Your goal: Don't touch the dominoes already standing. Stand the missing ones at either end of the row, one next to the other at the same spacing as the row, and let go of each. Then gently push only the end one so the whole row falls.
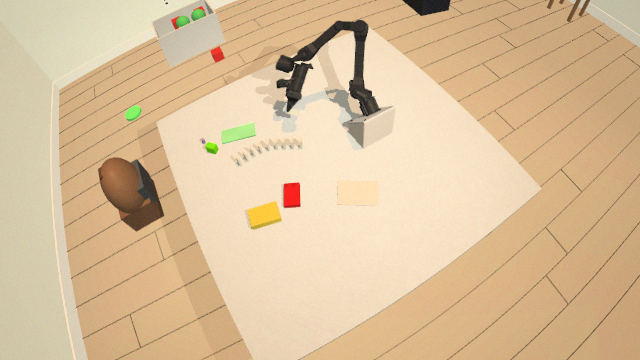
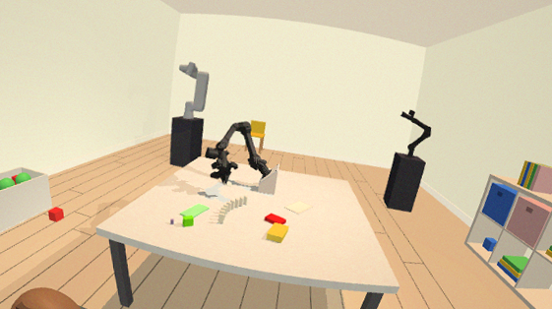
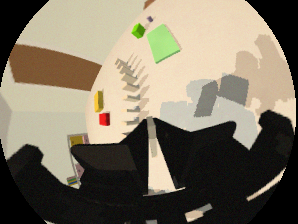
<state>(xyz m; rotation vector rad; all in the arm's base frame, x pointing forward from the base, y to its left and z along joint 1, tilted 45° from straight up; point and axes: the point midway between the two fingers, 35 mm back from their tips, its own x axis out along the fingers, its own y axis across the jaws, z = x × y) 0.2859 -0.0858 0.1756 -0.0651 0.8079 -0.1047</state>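
Observation:
A curved row of several small cream dominoes (image 1: 300, 144) (image 2: 245, 200) (image 3: 131, 97) stands upright on the pale table (image 1: 400, 250) (image 2: 314, 265). My gripper (image 1: 289, 108) (image 2: 225, 181) (image 3: 149, 121) points down behind the row's right end in the top view, apart from it. It is shut on a thin pale domino (image 3: 152, 130), seen as a narrow strip between the fingertips in the wrist view. In the top and exterior views the held domino is too small to make out. In the wrist view the fingers hide the table close below them.
A light green slab (image 1: 238, 133) (image 2: 195, 210) (image 3: 163, 44) and a green cube (image 1: 212, 148) (image 2: 187, 221) lie near the row's left end. A red block (image 1: 292, 195), a yellow block (image 1: 264, 215) and a pale flat sheet (image 1: 358, 193) lie in front. A pale upright panel (image 1: 379, 127) stands by the arm's base.

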